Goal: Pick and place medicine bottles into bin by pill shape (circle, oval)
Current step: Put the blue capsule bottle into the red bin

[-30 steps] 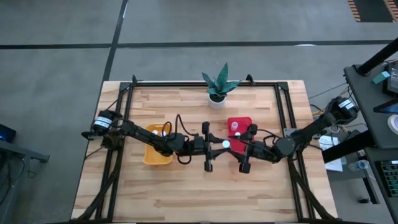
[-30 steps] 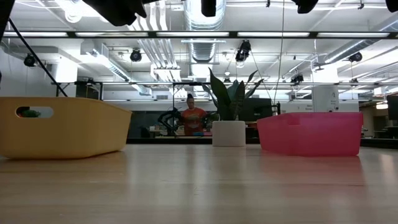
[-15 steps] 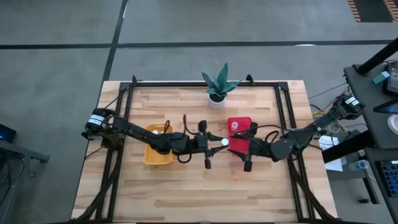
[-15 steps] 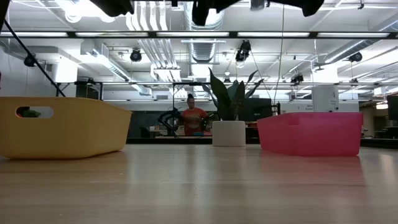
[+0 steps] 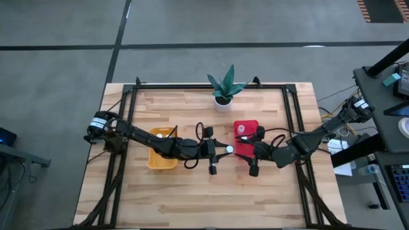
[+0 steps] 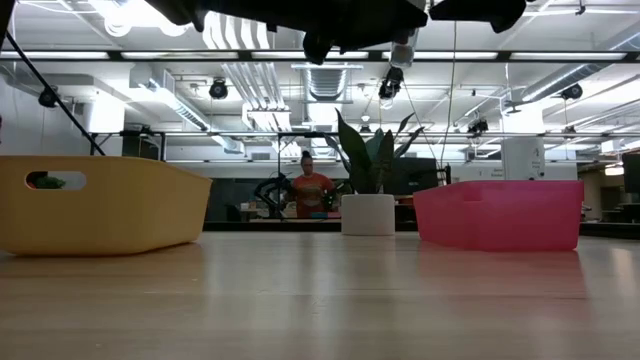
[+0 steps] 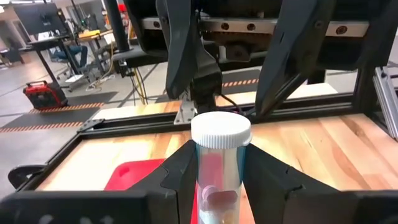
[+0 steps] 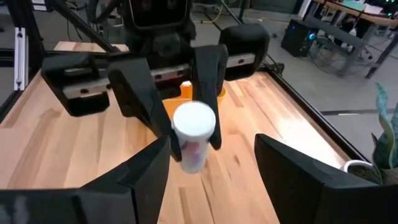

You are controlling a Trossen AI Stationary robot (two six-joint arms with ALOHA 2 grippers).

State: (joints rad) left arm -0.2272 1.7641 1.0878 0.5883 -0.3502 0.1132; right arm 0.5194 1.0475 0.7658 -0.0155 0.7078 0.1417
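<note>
Left end effector (image 7: 219, 180) grips bottle (image 7: 219, 163) — its base hidden.

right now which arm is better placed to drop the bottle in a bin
Left: its hand is shut on the clear white-capped medicine bottle, beside the red plastic bin. The right hand is open, facing it, holding nothing.

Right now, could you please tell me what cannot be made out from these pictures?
- Pill shape: in the left wrist view, the left gripper's fingers cover the lower clear white-capped bottle.
- Yellow plastic bin and red plastic bin contents: the low view shows only walls.
- Right gripper: open, facing that bottle.
</note>
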